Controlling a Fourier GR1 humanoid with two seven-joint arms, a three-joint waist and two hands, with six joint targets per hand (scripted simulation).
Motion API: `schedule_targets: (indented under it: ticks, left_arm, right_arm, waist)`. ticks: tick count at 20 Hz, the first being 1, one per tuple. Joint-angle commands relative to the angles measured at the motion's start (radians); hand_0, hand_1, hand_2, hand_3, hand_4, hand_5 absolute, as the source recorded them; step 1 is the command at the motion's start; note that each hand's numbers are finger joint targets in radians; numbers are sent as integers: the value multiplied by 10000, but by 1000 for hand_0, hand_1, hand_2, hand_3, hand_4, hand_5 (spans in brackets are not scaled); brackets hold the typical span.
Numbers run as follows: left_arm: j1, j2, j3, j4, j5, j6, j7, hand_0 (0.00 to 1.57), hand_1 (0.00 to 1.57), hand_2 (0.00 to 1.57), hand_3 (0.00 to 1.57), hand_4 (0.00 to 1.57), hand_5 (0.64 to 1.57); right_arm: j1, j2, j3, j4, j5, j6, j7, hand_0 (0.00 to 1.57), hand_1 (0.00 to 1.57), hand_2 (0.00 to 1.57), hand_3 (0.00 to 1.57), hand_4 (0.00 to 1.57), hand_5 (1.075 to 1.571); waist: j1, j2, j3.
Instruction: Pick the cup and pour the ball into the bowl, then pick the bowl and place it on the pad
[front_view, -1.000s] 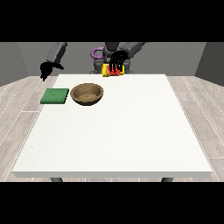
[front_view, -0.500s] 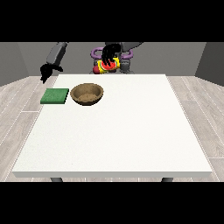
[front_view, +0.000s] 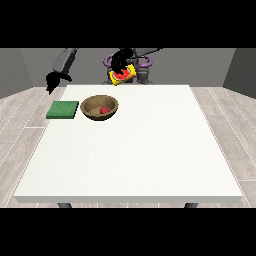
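White table, grey plank floor.

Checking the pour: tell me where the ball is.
In the front view, the red ball lies inside the wooden bowl, left of centre on the table, just right of the green pad.

There is one view only. The camera stands across the table from the robot, raised above the tabletop and tilted down. It faces the robot, which sits small at the top. The table's near edge lies low in the view, its far edge high, and the whole top fits in. Floor shows to both sides, grey wall behind.
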Motion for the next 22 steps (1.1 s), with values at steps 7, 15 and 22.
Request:
schedule_targets:
  ticks: [7, 15, 22]
  left_arm:
    - [126, -111, 604, -637, -831, -802, -683, 1256, 1256, 1571, 1571, 1041, 1560]
    - [1817, 1556, 3387, -2223, 2214, 1793, -2187, 795, 795, 1571, 1571, 818, 1507]
    - [4599, 499, 4609, -2434, 6005, 3394, -4819, 1268, 1268, 1088, 797, 1397, 1571]
  right_arm:
    - [172, -79, 150, -34, -80, 622, 234, 0, 0, 160, 277, 689, 1548]
    - [336, -1068, -881, 386, -986, 933, 515, 0, 0, 340, 331, 716, 1559]
    - [-209, -1248, -1452, 30, -1445, 134, 416, 0, 0, 351, 301, 714, 1553]
  waist:
    - [91, -123, -5]
    - [1873, 745, -27]
    - [3376, 2771, -129]
